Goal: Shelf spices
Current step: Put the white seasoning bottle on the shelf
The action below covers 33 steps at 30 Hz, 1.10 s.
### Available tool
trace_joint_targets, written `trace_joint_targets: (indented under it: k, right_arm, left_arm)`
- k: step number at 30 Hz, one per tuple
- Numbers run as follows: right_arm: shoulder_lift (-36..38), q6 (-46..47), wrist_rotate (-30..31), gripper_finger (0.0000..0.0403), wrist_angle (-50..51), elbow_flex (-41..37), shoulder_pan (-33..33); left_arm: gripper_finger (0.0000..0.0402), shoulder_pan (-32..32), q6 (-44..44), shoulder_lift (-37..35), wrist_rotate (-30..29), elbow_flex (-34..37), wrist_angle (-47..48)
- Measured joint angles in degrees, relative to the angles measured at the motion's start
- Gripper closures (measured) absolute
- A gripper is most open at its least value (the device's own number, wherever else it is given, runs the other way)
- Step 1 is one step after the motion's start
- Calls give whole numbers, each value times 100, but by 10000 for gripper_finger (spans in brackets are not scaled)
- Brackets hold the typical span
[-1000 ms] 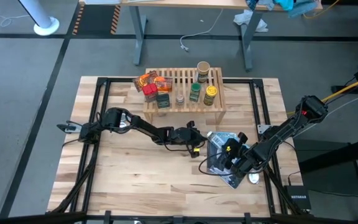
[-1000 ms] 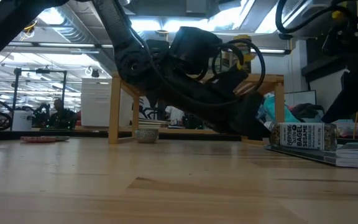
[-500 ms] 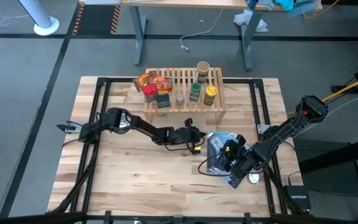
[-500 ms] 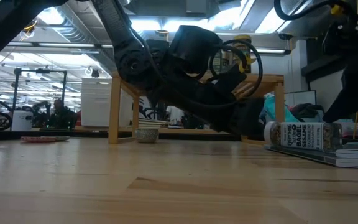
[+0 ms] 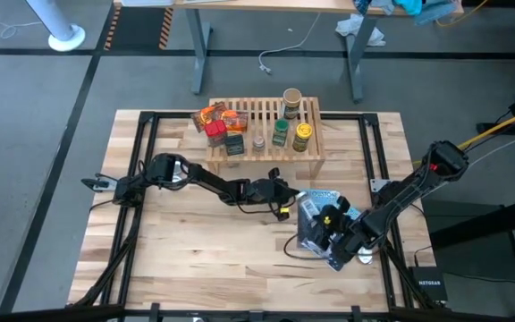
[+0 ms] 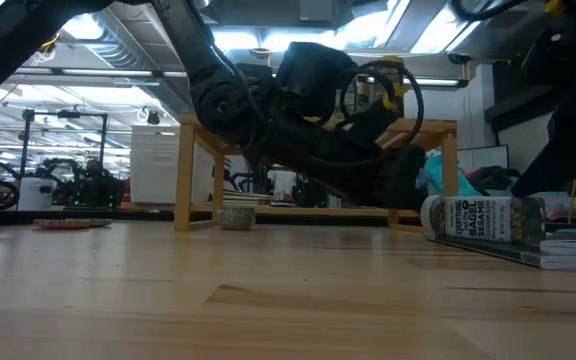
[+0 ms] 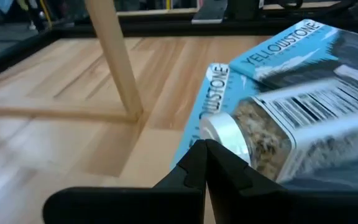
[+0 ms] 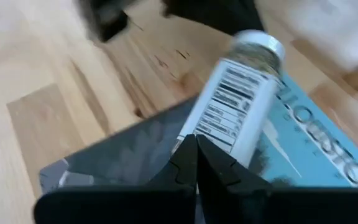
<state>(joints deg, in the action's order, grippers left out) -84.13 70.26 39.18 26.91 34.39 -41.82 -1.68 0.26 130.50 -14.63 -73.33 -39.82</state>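
The spice jar (image 7: pixel 278 134) lies sideways on the blue booklets (image 7: pixel 272 53), silver cap facing the clenched left tool (image 7: pixel 205 149); right tool (image 8: pixel 196 144) clenched too.

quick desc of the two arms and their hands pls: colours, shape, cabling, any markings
Both arms are dark, near-black, built of jointed segments. The left arm has black cables looping along it, with a small yellow spot near its hand. The right arm carries yellow markings near its hand and a yellow-orange cable at its base. In the wrist views each hand ends in two black, tapered, wedge-shaped fingers.
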Motion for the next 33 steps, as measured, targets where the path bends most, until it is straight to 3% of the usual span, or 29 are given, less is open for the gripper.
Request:
trace_joint_targets:
  k: [8,11,12,13,16,19,33]
  right_arm:
    - [-425,762,611,398,-409,-7,-566]
    - [-427,1011,505,398,-366,-7,-705]
    - [-430,1053,283,398,-359,-8,-747]
    - [-482,1085,-345,398,-303,-44,-752]
    - [-520,1138,-533,398,-247,-35,-725]
    - [-604,1178,-232,398,-308,-37,-746]
    - [-635,1204,-192,398,-374,-37,-733]
  left_arm:
    - [401,-168,133,-14,-19,-247,-33]
    - [401,-241,133,-41,-11,-304,-73]
    - [401,-268,132,-75,2,-312,-54]
    - [401,-294,134,-95,72,-313,36]
    - [401,-364,301,-188,25,-293,299]
    - [401,-425,447,-284,28,-316,379]
    - [401,-467,578,-298,-68,-340,437]
